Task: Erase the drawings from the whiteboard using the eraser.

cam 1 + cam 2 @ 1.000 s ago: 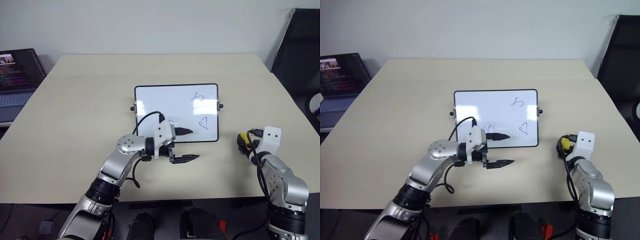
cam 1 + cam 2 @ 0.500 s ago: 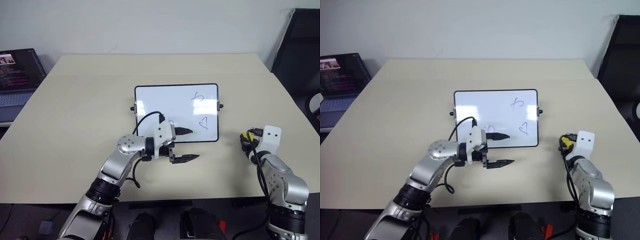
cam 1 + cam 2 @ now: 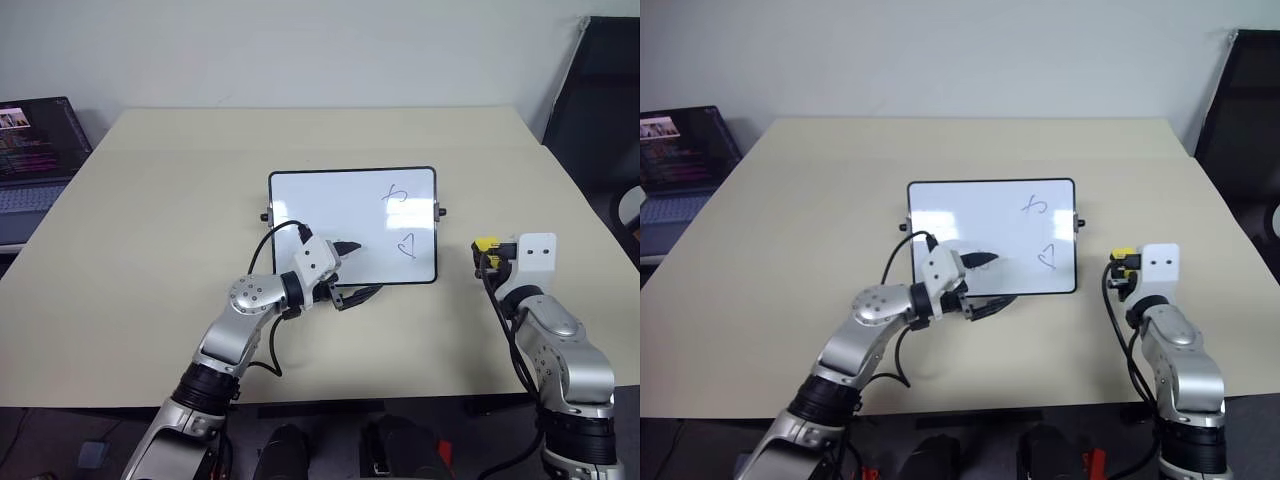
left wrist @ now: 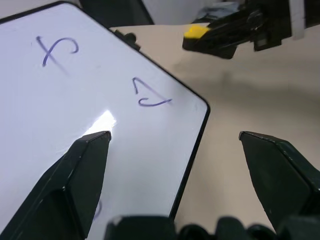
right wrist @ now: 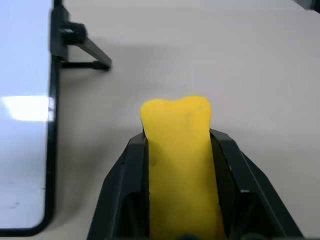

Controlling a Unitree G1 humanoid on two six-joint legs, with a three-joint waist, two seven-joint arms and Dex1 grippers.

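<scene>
Between the right claw (image 5: 176, 150) fingers, yellow eraser (image 5: 177, 150) clamped, just beside the whiteboard (image 3: 340, 205), left claw (image 4: 175, 165) apart.

Even bright light; glare on whiteboard (image 4: 105, 122)

Silver jointed arms, white wrist blocks, black cables, black pointed fingers (image 4: 82, 170).

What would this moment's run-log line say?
right gripper: shut on eraser, beside whiteboard | left gripper: open, straddling board's near edge | drawings: unerased
</scene>
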